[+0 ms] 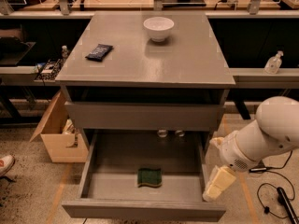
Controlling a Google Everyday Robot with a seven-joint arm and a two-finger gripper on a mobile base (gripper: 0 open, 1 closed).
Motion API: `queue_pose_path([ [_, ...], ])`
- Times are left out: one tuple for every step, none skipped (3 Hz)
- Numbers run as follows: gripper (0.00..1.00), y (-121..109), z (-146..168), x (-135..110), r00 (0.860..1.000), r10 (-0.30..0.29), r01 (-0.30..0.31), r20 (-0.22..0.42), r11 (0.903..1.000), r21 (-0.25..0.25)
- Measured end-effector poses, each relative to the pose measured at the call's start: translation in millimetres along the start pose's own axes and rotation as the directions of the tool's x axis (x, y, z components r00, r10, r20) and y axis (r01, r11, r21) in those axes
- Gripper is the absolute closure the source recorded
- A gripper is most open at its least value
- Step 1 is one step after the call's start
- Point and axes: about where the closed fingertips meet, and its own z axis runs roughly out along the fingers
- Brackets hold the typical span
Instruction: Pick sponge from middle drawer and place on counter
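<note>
Beside the open middle drawer [140, 210] hangs the gripper [217, 185], seemingly empty, its spread impossible to tell.

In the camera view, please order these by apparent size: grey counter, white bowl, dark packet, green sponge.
1. Flat matte grey counter
2. Round white bowl
3. Flat dark rectangular packet and wavy-edged green sponge look alike; the sponge is nearer, so unranked.
The pale tool hangs right of the open grey drawer.
</note>
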Motion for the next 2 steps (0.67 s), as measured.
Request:
queue_pose_path([
  [0.00, -14.0, 63.2, 9.6, 0.993, 0.066, -0.067, 0.094, 0.9978, 0.005],
  [0.00, -29.7, 120.5, 6.2, 0.982, 0.102, -0.109, 0.160, 0.9934, 0.035],
])
